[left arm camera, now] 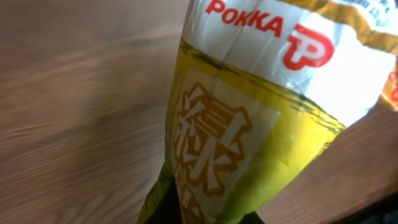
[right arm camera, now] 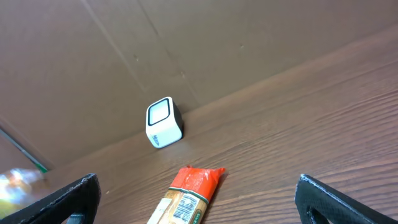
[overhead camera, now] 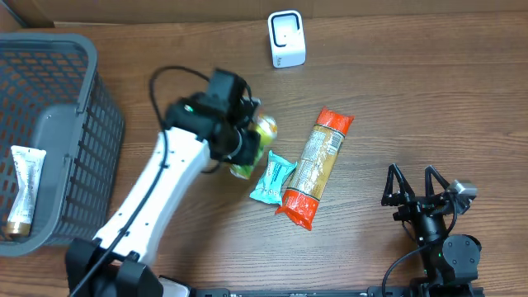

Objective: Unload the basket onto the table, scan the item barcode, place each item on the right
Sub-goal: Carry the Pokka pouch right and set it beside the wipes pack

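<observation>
Your left gripper [overhead camera: 245, 148] is clamped tight on a yellow-green Pokka soft packet [left arm camera: 249, 124], held near the middle of the wooden table [overhead camera: 412, 99] and just beside a teal snack packet [overhead camera: 272, 177] and a long packet with orange ends [overhead camera: 318, 165]. In the left wrist view the label fills the frame, with the red brand name and large characters, but no barcode is visible on this face. The white scanner [overhead camera: 286, 39] stands at the far edge of the table, well apart from the Pokka packet, and its window shows from above. Your right gripper [overhead camera: 412, 181] rests at the near right with its jaws spread fully wide, holding nothing. A grey basket [overhead camera: 74, 49] at the left holds a white tube [overhead camera: 23, 186]. To do this step well, you likely need to set the Pokka packet down on the table beside the other packets and open your gripper. Keep the grip firm, since the wrapper looks smooth. Hold the Pokka packet steady as you lower it to the table, near the other packets.
</observation>
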